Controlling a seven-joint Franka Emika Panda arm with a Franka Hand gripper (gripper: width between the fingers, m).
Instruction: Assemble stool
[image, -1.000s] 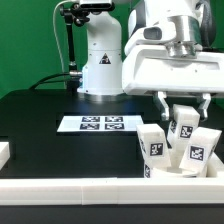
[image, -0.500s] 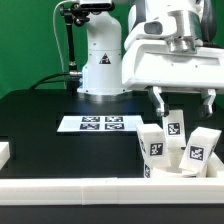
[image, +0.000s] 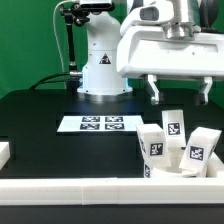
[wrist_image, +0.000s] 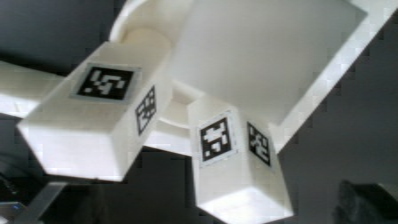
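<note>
At the lower right of the exterior view, the stool (image: 178, 148) stands upside down near the white border rail (image: 100, 190): its round seat lies on the black table (image: 50, 115) and three chunky legs point up. The gripper (image: 180, 90) hangs above them with its fingers (image: 154, 92) spread wide and holding nothing. To do this step well, I think the arm should rise straight up, so no finger touches a leg. The marker board (image: 98, 124) lies well apart.
</note>
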